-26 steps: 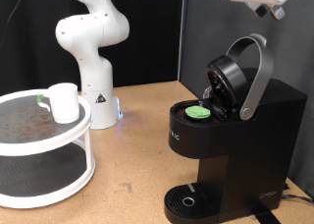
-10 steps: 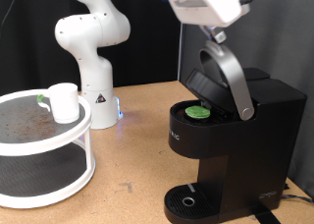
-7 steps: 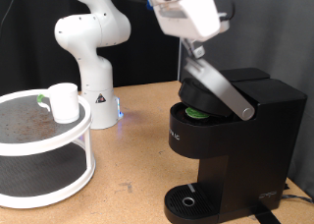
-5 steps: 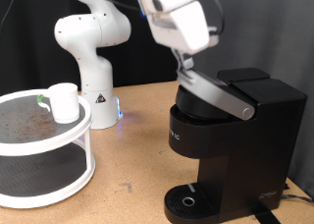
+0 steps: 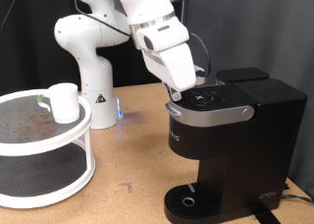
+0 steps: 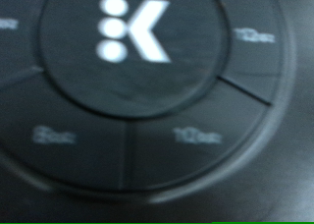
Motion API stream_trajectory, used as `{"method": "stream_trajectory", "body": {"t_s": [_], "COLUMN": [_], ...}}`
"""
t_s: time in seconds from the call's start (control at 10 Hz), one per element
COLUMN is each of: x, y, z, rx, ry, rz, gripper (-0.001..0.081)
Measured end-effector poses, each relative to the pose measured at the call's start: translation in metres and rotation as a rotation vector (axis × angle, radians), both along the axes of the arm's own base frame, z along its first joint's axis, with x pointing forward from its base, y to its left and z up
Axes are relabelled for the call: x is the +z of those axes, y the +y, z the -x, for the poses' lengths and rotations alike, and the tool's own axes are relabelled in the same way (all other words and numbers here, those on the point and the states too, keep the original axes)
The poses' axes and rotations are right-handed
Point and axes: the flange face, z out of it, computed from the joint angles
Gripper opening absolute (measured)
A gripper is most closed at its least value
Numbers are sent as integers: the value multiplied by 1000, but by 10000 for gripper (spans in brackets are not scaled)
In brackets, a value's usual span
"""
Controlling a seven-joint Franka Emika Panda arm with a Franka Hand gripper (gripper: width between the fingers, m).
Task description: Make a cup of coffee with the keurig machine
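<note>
The black keurig machine point(image 5: 231, 136) stands at the exterior view's right with its lid down and the grey handle point(image 5: 211, 111) lying flat around the top. My gripper point(image 5: 188, 89) presses down on the lid's front edge; its fingers are hidden against the lid. The wrist view is filled by the lid's round button panel point(image 6: 137, 82) with a white K logo, very close. The white cup point(image 5: 64, 101) stands on the top shelf of the round white tray stand point(image 5: 59, 155) at the exterior view's left, far from the gripper. The drip tray point(image 5: 188, 199) holds nothing.
My own white robot arm's base point(image 5: 90, 57) stands behind the tray stand. A small green patch is on the cup's handle. The wooden table point(image 5: 132, 185) stretches between the stand and the machine.
The gripper came down from the upper right onto the handle and swung the open lid shut. The green pod in the machine's holder is now covered by the lid.
</note>
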Motion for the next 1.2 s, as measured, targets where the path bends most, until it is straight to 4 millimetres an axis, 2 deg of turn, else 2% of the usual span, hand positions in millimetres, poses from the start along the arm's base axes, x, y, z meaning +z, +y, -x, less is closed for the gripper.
{"method": "stream_trajectory", "body": {"t_s": [0.3, 0.6, 1.0, 1.2], "x": [-1, -1, 44, 37], "y": [-2, -3, -10, -12], "z": [0, 0, 6, 3], "rx": [-7, -24, 71, -14], "ry": [-15, -47, 24, 6], "rz": [-45, -258, -424, -409], "gripper": [3, 3, 3, 3]}}
